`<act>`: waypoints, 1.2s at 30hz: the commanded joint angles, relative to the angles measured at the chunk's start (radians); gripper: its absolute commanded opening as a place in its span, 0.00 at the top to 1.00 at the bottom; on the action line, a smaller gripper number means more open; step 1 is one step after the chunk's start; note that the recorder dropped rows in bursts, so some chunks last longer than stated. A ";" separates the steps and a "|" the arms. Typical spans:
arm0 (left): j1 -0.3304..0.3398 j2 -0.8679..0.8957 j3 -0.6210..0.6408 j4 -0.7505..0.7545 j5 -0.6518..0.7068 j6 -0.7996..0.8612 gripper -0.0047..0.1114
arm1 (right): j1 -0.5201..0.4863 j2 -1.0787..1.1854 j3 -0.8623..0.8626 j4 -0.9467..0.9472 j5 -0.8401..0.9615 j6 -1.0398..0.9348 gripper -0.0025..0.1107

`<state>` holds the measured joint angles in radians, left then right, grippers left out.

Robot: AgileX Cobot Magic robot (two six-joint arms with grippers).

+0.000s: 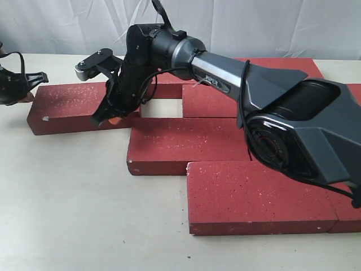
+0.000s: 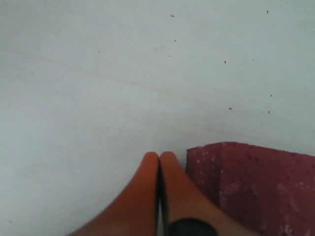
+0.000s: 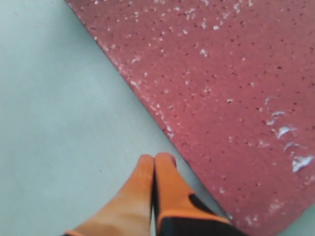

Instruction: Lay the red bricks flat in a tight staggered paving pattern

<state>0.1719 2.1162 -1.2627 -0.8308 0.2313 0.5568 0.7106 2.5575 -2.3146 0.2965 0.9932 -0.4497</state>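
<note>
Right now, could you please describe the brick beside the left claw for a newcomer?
On the table, follow the patch of red bricks to its left end. The last brick juts out alone. Only it has both claws beside it: the left claw at its outer end, the right claw at its front edge.

Right arm [image 1: 282,118] is chunky black with dark grey shells, a silver band [image 1: 183,53] at one joint and thin black cables [image 1: 162,16] running off it. Right fingers [image 3: 170,191] are orange with black bases, left fingers [image 2: 138,196] look the same
</note>
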 commanded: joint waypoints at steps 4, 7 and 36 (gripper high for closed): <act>0.040 0.001 -0.004 0.067 0.002 0.003 0.96 | -0.038 -0.121 -0.003 0.001 0.107 0.017 0.99; 0.056 0.007 -0.004 0.067 0.019 0.003 0.96 | -0.104 -0.170 -0.003 -0.076 0.076 0.110 0.99; 0.033 0.041 -0.055 0.052 0.124 0.005 0.96 | -0.140 0.044 -0.003 -0.082 -0.084 0.171 0.99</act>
<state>0.2099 2.1545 -1.3137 -0.7712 0.3528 0.5608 0.5732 2.5981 -2.3156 0.2245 0.9175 -0.2802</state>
